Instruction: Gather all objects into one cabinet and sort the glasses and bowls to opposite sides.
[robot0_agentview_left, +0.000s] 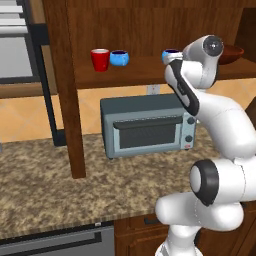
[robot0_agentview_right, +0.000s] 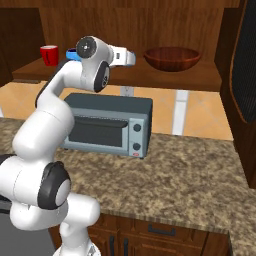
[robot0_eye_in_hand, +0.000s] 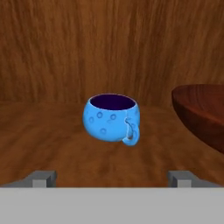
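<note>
The dark wooden cabinet shelf (robot0_agentview_left: 125, 75) holds everything. A red mug (robot0_agentview_left: 100, 59) with a white inside stands at its left, and one blue cup (robot0_agentview_left: 119, 58) sits right beside it. In the hand view, the second blue cup (robot0_eye_in_hand: 111, 117) stands upright straight ahead of my gripper (robot0_eye_in_hand: 112, 177), handle turned toward me. The gripper is open, with its fingertips (robot0_eye_in_hand: 43, 177) spread wider than the cup and short of it. The wide brown bowl (robot0_agentview_right: 172, 58) rests to the cup's right, its rim (robot0_eye_in_hand: 201, 94) close by. My arm partly hides this cup (robot0_agentview_left: 171, 54) in the left base view.
A grey toaster oven (robot0_agentview_left: 147, 125) stands on the speckled stone counter (robot0_agentview_left: 45, 185) below the shelf. A wooden post (robot0_agentview_left: 67, 100) runs down from the cabinet's left end to the counter. Drawer cabinets (robot0_agentview_right: 160, 232) lie under the counter edge.
</note>
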